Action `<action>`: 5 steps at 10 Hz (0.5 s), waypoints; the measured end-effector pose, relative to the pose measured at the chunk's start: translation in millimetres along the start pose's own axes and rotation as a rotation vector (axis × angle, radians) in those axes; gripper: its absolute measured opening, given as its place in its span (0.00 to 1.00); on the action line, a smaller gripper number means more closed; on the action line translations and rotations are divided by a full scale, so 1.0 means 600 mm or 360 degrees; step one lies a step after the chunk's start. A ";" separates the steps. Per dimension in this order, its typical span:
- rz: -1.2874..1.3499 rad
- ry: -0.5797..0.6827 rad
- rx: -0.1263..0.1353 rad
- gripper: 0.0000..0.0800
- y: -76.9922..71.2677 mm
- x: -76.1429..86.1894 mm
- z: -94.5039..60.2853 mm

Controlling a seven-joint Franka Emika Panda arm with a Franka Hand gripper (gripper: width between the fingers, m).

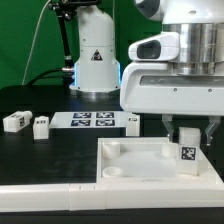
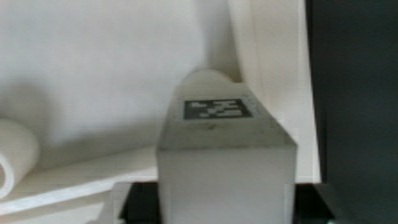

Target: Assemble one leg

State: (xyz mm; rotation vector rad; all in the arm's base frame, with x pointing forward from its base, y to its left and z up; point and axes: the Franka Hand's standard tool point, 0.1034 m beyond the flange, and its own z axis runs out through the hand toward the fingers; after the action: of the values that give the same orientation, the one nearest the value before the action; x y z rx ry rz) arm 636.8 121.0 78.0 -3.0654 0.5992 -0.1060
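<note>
My gripper [image 1: 187, 132] is shut on a leg [image 1: 187, 152], a small white block with a black-and-white tag. It holds the leg upright over the tabletop [image 1: 150, 170], a large white tray-like square, near its corner on the exterior view's right. In the wrist view the leg [image 2: 222, 145] fills the middle between the dark fingers [image 2: 141, 202], with the tabletop's white floor [image 2: 107, 80] behind it. Three more legs lie on the black table: one [image 1: 15, 121] at the exterior view's left, one [image 1: 40, 126] beside it and one [image 1: 130, 122] by the marker board.
The marker board [image 1: 92, 120] lies flat on the table behind the tabletop. A white robot base [image 1: 95, 60] stands at the back. A rounded white socket [image 2: 15, 155] shows at the wrist view's edge, and the tabletop's raised rim [image 2: 267, 60] runs past the leg.
</note>
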 end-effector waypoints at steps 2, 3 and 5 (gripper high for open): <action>0.0452 0.0008 0.0001 0.36 0.004 0.001 0.001; 0.0646 0.0002 0.0009 0.36 0.006 0.002 0.001; 0.0902 -0.0001 0.0011 0.36 0.008 0.003 0.001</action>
State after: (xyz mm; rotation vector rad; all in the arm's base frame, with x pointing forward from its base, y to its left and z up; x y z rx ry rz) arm 637.0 115.9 77.1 -2.7539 1.4205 -0.0948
